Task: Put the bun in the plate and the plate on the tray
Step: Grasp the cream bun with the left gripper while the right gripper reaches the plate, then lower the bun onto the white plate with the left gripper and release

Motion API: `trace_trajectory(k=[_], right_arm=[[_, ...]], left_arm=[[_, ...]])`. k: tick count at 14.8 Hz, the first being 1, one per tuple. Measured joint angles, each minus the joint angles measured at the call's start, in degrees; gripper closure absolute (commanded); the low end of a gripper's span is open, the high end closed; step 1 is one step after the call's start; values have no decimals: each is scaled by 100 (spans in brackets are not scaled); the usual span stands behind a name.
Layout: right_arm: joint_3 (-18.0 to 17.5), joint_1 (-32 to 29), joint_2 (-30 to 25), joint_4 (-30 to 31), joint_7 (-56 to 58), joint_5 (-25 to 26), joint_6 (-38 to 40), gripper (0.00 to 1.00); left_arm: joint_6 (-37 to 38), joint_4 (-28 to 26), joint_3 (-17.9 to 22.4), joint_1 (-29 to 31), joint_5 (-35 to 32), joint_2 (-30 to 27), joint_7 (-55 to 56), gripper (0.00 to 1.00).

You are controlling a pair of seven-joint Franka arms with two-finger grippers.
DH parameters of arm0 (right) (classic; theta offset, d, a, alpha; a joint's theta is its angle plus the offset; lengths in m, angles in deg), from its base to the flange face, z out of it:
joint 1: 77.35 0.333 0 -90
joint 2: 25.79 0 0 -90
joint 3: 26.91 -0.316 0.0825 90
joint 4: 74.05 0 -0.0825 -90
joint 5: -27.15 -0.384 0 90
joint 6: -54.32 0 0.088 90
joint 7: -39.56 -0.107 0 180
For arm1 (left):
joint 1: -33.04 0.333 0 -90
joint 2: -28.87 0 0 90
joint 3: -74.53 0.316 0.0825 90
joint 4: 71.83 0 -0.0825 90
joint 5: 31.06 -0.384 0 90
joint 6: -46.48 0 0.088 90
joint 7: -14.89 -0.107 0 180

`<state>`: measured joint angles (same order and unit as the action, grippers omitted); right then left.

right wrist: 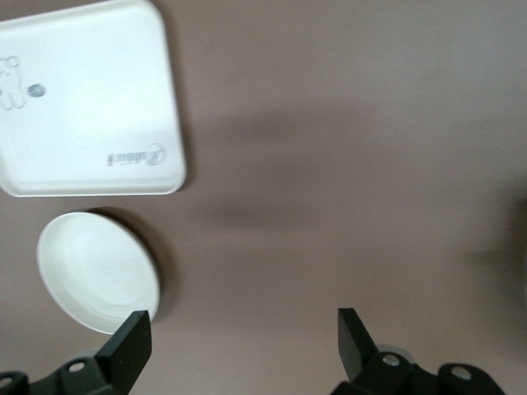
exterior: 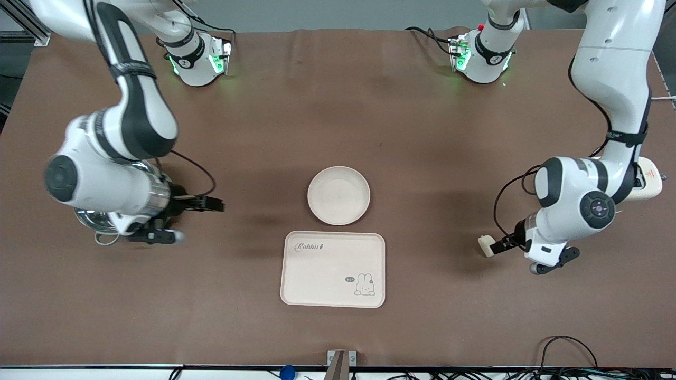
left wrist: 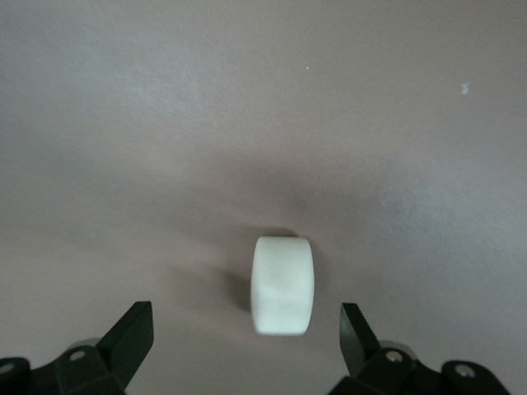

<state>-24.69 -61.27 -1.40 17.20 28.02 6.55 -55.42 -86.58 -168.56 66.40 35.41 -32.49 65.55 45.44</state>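
The bun (exterior: 485,246), a small pale cream block, lies on the brown table toward the left arm's end. In the left wrist view the bun (left wrist: 282,285) sits just ahead of the fingertips, in line with the gap and untouched. My left gripper (exterior: 499,245) (left wrist: 247,339) is open and low beside it. The round off-white plate (exterior: 338,195) (right wrist: 97,271) is empty at mid-table. The cream tray (exterior: 332,268) (right wrist: 86,107) with "Rabbit" lettering lies just nearer the front camera than the plate. My right gripper (exterior: 210,203) (right wrist: 244,341) is open and empty, over bare table toward the right arm's end.
A shiny metal pot (exterior: 95,220) sits under the right arm's wrist. A cream toaster (exterior: 648,179) stands at the left arm's end, partly hidden by that arm. Cables (exterior: 570,353) lie along the table's front edge.
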Motion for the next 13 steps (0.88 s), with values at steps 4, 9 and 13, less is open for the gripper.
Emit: trace_trajectory(k=[4, 9, 13], right_arm=[[-7, 627, 469, 403, -386, -394, -1647, 0], [-10, 1281, 1178, 504, -952, -408, -2761, 0], [-7, 1567, 1272, 720, -956, -408, -2781, 0]], left_arm=[[-177, 109, -3, -19, 0, 343, 90, 20], [-313, 154, -8, -19, 0, 568, 95, 51], [-315, 198, -186, -24, 0, 571, 295, 57]])
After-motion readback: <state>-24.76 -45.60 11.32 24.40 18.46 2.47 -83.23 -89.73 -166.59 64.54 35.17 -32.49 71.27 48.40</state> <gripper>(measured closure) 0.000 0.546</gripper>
